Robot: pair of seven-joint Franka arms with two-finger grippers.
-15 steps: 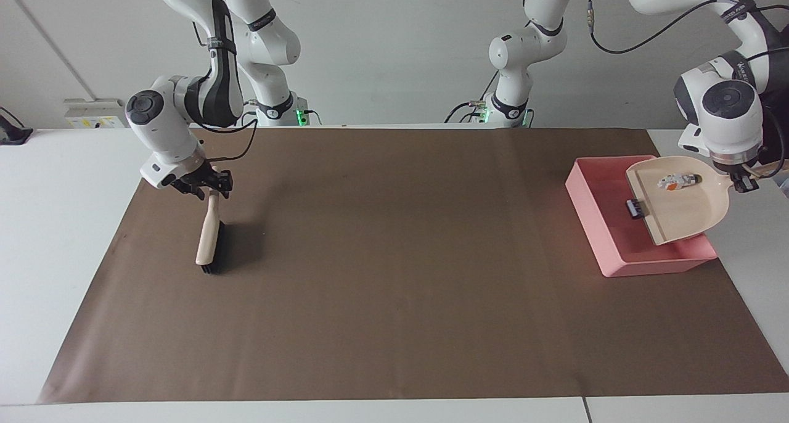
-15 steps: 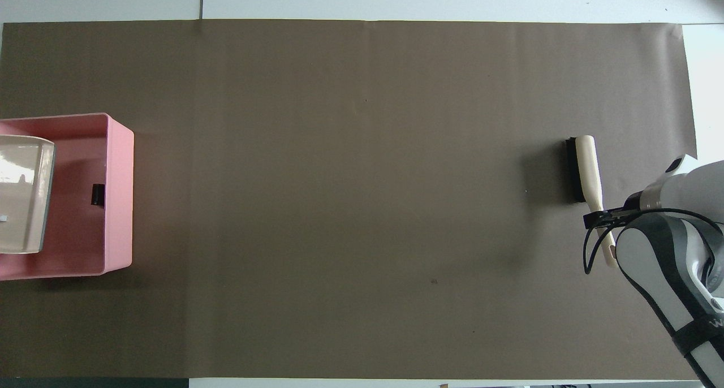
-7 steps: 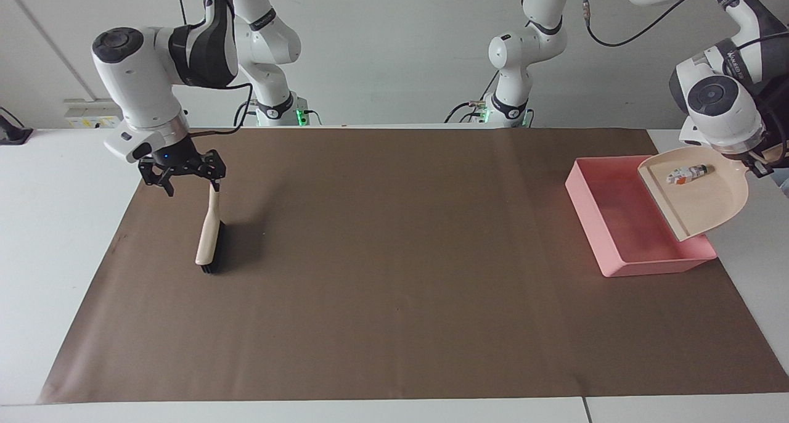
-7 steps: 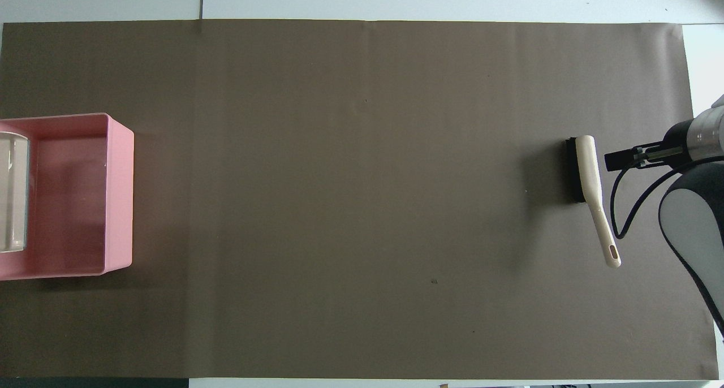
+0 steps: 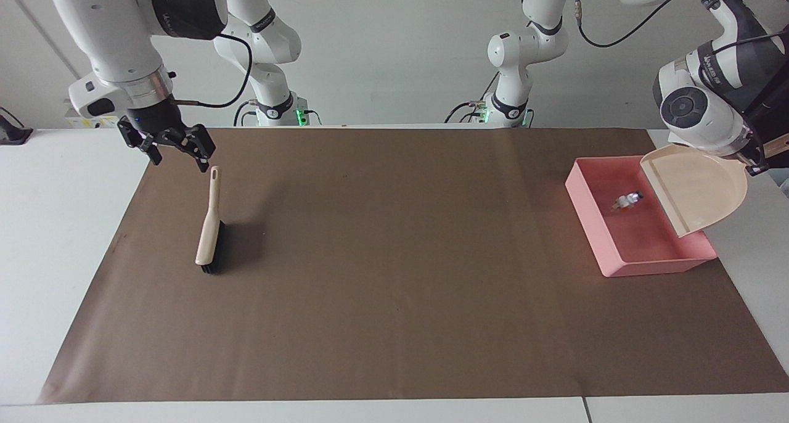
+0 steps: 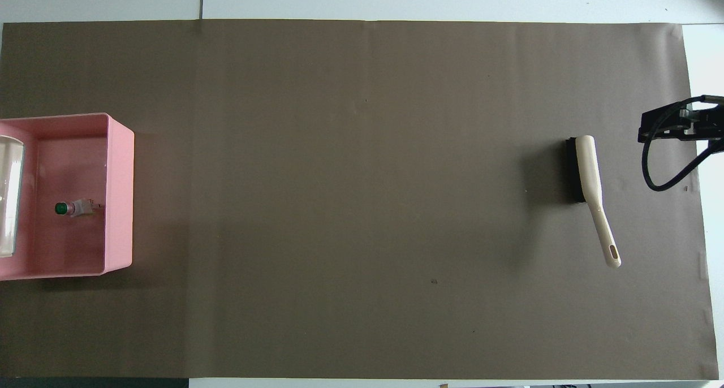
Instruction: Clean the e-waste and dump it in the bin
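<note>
The pink bin (image 5: 641,264) stands at the left arm's end of the table. The white e-waste piece (image 5: 627,201) lies inside it and also shows in the overhead view (image 6: 79,208). The dark block does not show. My left gripper (image 5: 757,163) is shut on the handle of the beige dustpan (image 5: 696,188). It holds the dustpan steeply tilted over the bin's edge, and the pan looks empty. My right gripper (image 5: 177,158) is open and empty. It hangs well clear of the brush (image 5: 209,238).
The brush (image 6: 588,179) lies flat on the brown mat (image 5: 394,275) at the right arm's end, bristles down. The bin (image 6: 119,195) and the dustpan's edge (image 6: 8,201) show at the overhead view's side.
My right gripper has let go of the brush handle and risen away from it. My left gripper has tilted the dustpan further, and the white piece has slid out into the bin.
</note>
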